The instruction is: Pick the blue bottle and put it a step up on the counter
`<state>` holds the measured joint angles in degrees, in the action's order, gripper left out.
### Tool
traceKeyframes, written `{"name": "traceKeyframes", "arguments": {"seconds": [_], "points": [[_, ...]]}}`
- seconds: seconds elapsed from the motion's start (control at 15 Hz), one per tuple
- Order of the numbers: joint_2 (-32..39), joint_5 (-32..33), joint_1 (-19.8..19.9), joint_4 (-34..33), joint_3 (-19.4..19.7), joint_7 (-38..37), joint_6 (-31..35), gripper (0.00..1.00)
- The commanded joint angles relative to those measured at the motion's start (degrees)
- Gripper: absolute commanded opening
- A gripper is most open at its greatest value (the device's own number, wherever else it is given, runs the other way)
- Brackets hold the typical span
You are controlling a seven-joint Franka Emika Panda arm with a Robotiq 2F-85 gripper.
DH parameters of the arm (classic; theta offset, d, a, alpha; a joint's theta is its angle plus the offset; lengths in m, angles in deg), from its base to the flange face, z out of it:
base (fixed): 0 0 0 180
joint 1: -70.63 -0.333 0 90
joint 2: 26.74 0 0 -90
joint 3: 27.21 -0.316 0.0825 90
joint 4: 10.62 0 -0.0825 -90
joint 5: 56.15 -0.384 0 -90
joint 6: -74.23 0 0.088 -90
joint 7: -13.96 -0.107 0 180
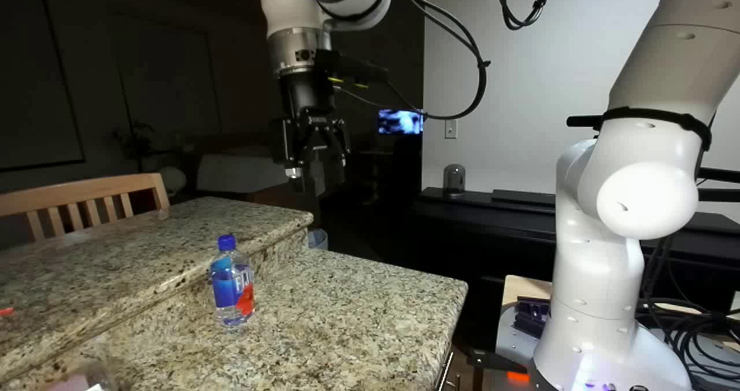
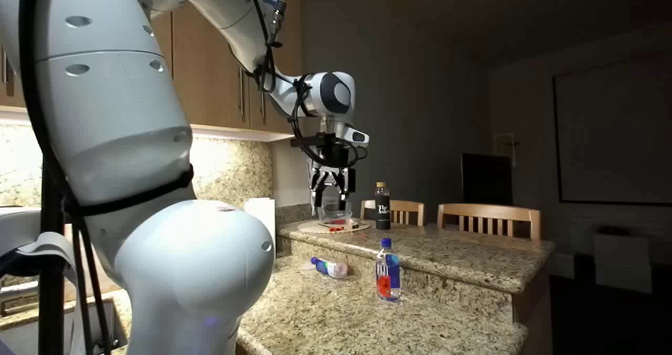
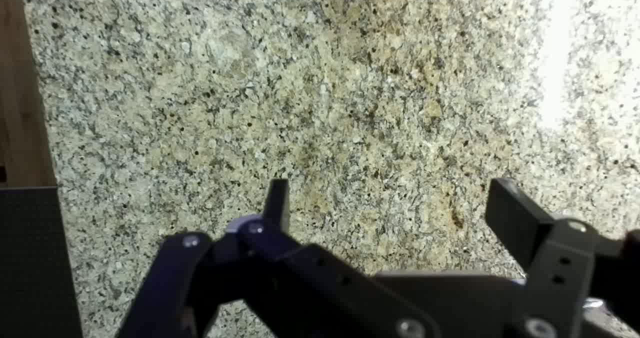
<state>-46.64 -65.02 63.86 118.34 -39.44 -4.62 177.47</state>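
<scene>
A clear bottle [image 1: 232, 287] with a blue cap and blue label stands upright on the lower counter [image 1: 358, 310], close to the raised step [image 1: 191, 223]. In an exterior view the same bottle [image 2: 387, 276] stands before the raised counter [image 2: 472, 255]. My gripper [image 1: 319, 166] is open and empty, pointing down, well above the counter and apart from the bottle; it also shows in an exterior view [image 2: 329, 201]. In the wrist view its fingers [image 3: 387, 203] are spread over bare granite. A small blue and shiny bit shows behind the right finger; I cannot tell what it is.
Another blue-capped bottle [image 2: 332, 268] lies on its side on the lower counter. A dark bottle [image 2: 383, 213] and a round mat [image 2: 310, 228] with a clear container and red items are on the raised counter. Chairs [image 2: 488, 218] stand behind. Wall cabinets [image 2: 218, 71] hang nearby.
</scene>
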Motion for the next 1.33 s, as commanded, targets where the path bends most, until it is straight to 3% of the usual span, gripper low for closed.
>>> {"name": "traceKeyframes", "arguments": {"seconds": [0.0, 0.47, 1.27], "points": [[0.04, 0.09, -0.24, -0.09, 0.22, -0.07, -0.11, 1.00], [0.22, 1.95, 0.12, -0.01, -0.79, -2.50, 2.10, 1.00], [19.11, 8.51, 0.64, -6.78, 1.39, -4.66, 21.85, 1.00]]}}
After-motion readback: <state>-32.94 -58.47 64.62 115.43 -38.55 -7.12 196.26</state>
